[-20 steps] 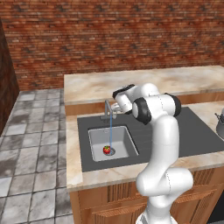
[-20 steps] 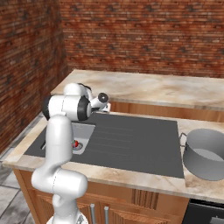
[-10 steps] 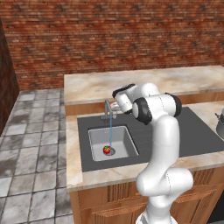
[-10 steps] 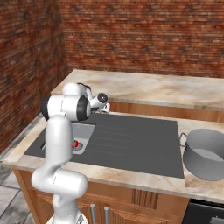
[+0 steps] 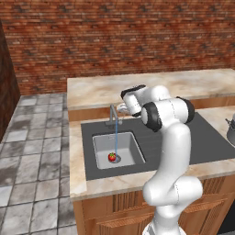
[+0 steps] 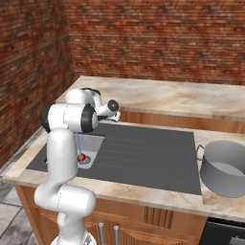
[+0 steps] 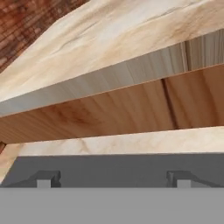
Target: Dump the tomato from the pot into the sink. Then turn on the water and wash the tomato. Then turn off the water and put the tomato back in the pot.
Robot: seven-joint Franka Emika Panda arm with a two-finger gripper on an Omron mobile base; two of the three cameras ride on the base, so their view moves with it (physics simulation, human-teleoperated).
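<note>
The small red tomato [image 5: 112,157] [image 6: 81,157] lies by the drain in the light grey sink [image 5: 131,149] [image 6: 94,143]. A thin blue stream of water [image 5: 115,137] falls from the grey faucet [image 5: 111,114] onto it. My gripper [image 5: 122,108] [image 6: 116,115] [image 7: 113,179] hovers just behind and to the right of the faucet, open, with nothing between its wide-spread fingertips [image 7: 48,178]. It faces the wooden step under the raised back counter. The large grey pot [image 6: 225,167] [image 5: 231,131] stands upright on the counter, far to the right of the sink.
The dark ribbed drainboard plate [image 6: 143,158] [image 5: 92,133] stretches between the basin and the pot. A raised marble counter [image 5: 101,89] [image 7: 131,35] runs behind the sink below a brick wall. My own arm hides part of the basin in the right base view.
My gripper has opened beside the faucet. The arm has hardly shifted. The water runs and the tomato lies at the same spot in every frame.
</note>
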